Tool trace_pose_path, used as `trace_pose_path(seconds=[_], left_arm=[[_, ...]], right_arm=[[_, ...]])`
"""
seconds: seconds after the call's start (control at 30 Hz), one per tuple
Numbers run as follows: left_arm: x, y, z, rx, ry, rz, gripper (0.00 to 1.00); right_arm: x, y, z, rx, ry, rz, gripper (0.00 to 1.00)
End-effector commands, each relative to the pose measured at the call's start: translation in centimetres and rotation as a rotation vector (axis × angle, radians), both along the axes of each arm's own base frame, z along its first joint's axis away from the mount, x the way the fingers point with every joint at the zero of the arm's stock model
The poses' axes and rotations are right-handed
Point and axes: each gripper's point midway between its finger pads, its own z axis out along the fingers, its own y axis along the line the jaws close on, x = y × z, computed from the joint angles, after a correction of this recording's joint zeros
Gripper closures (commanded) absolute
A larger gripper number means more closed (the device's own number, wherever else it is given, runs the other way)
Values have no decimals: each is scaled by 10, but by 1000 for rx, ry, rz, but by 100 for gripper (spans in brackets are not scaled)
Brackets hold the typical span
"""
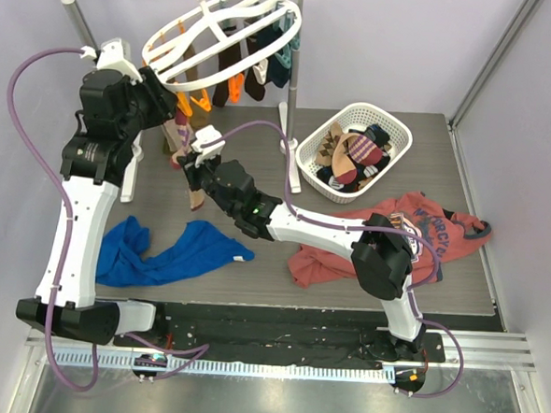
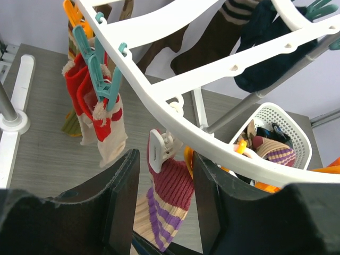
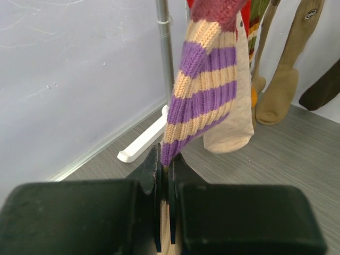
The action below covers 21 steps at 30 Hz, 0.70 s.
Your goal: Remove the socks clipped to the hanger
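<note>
My right fingers [image 3: 158,175] are pinched shut on the middle of the purple-striped sock [image 3: 204,90], which rises from them toward 12 o'clock. My left fingers [image 2: 119,202] stand apart, one on each side of the white clip [image 2: 158,151] that pins this sock's cuff to the hanger [image 2: 175,101]. As far as I can tell, they touch neither the clip nor the sock. By my reckoning the job is partway through. A pile of loose socks [image 1: 353,160] lies in the white basket [image 1: 404,130] at 1 o'clock on the worktop [image 1: 427,178]. At 11 o'clock the ring carries a red-and-white sock [image 2: 101,122] and a row of dark and tan socks [image 1: 237,78], all yet to be unclipped.
</note>
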Motion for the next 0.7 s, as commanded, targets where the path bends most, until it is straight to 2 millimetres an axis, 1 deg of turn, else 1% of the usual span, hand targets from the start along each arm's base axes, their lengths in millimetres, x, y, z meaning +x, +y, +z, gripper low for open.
trace_pose_path(seconds=[0.0,0.1,0.2,0.3,0.33,0.43,0.5,0.67], left_arm=[[1,1,28,-14,-84,0,52],[-4,0,33,-13,-98,-5,51],[-13,1,42,-14,-117,-10,48],[-25,6,53,-11,-145,11,46],[-26,13,52,-1,-139,51,46],[-33,26,50,12,-127,117,46],[-36,27,49,16,-121,118,48],[-33,26,42,16,-95,120,52]], right_arm=[[-11,-20,74,99,-89,-29,99],[-9,-20,74,98,-88,-34,99],[-10,-20,73,98,-88,-34,99],[-9,-20,72,94,-87,-35,99],[-9,-21,73,98,-88,-37,99],[-9,-21,73,97,-87,-38,99],[-9,-22,73,97,-86,-40,99],[-10,-22,76,102,-88,-35,99]])
